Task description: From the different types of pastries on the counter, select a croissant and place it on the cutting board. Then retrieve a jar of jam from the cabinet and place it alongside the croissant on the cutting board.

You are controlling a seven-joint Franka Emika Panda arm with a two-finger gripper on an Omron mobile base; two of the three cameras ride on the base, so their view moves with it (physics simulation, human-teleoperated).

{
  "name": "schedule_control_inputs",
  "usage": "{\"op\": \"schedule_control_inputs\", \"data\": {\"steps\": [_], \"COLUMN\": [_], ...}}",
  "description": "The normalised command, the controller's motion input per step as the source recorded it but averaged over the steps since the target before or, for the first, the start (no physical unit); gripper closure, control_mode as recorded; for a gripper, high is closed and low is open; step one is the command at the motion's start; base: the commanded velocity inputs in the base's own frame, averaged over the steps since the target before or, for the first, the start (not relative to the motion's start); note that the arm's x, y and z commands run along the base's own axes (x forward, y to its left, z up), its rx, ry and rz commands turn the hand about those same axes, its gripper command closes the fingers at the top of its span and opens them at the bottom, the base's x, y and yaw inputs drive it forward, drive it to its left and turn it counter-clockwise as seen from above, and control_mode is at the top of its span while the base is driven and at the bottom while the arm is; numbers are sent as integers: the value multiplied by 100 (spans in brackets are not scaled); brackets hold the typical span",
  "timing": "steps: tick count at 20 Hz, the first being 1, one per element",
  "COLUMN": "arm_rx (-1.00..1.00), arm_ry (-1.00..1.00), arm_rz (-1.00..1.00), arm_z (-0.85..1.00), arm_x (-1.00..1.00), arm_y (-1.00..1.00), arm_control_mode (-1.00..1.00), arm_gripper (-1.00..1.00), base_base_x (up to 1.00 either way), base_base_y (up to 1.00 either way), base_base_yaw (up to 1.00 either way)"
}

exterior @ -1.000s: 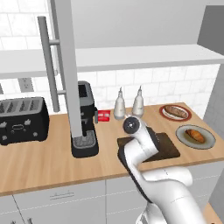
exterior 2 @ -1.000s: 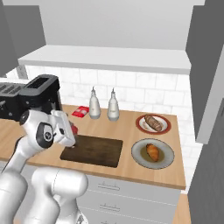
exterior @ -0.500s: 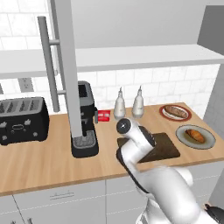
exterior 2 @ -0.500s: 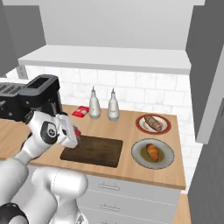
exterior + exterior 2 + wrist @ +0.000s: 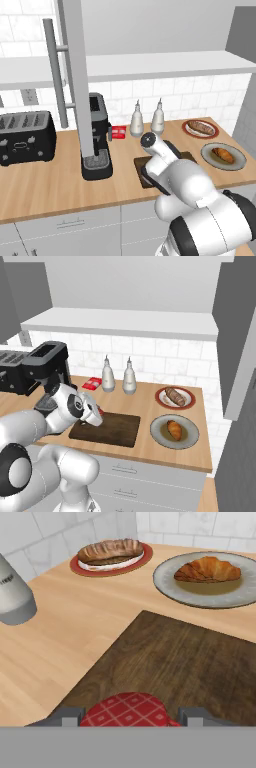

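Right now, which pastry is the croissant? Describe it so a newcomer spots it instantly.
Start at the dark cutting board on the wooden counter; two plates sit to its right. The croissant lies on the nearer grey plate, stubby and golden-orange. The longer brown pastry with pale streaks sits on the red-rimmed plate behind it.

You are viewing a kitchen: wooden counter (image 5: 50, 187), toaster (image 5: 24, 136), coffee machine (image 5: 97, 135), tiled wall (image 5: 150, 351).

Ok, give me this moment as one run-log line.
gripper: shut on jam jar | position: low over cutting board | croissant: on grey plate, not on board | cabinet door: open
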Motion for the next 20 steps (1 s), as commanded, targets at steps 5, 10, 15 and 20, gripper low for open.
{"op": "schedule_control_inputs", "data": {"steps": [5,10,15,20], "arm_rx": [0,0,0,-3], "arm_ry": [29,-2,-34,-35], "arm_rz": [1,0,0,0], "arm_z": [-81,-30,-22,-30], "arm_x": [0,6,-9,-27], "arm_y": [1,1,7,10], "arm_control_mode": [-100,-100,-100,-100], "arm_gripper": [100,100,100,100], "base_base_x": [0,0,0,0], "base_base_y": [0,0,0,0], "base_base_yaw": [0,0,0,0]}}
